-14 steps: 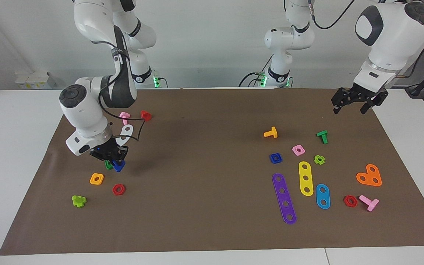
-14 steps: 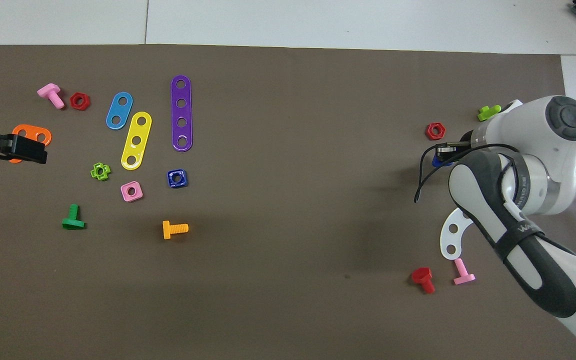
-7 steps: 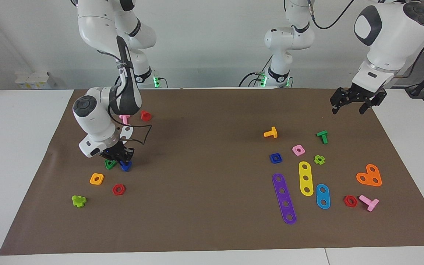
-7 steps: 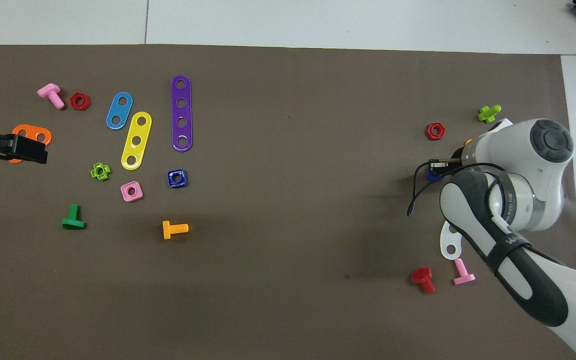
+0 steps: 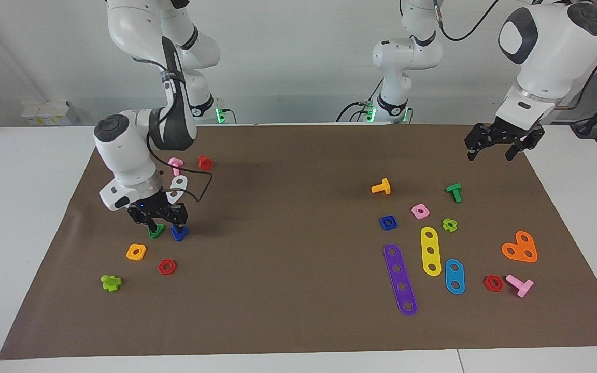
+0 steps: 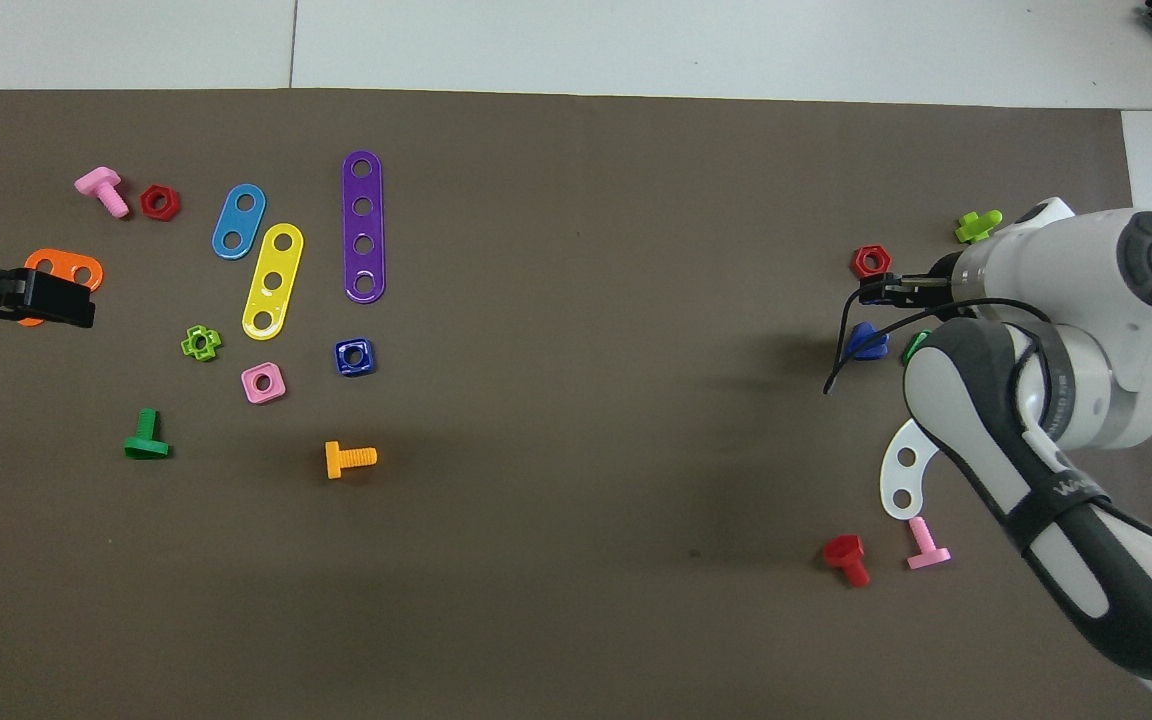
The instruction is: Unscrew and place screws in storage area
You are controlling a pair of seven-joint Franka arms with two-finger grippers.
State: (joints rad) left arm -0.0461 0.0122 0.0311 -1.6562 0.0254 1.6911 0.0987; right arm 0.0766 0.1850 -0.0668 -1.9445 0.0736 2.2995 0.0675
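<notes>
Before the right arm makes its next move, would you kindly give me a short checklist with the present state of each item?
1. Blue bolt resting on the brown mat, beside the green triangular nut: ok.
2. Right gripper open above the bolt and the nut: ok.
3. Fingers out of contact with the bolt: ok; they stand well clear above it.
4. Blue square nut still at the left arm's end of the mat, not in the storage group: not ok.
5. Left gripper waiting in the air, holding nothing: ok.
</notes>
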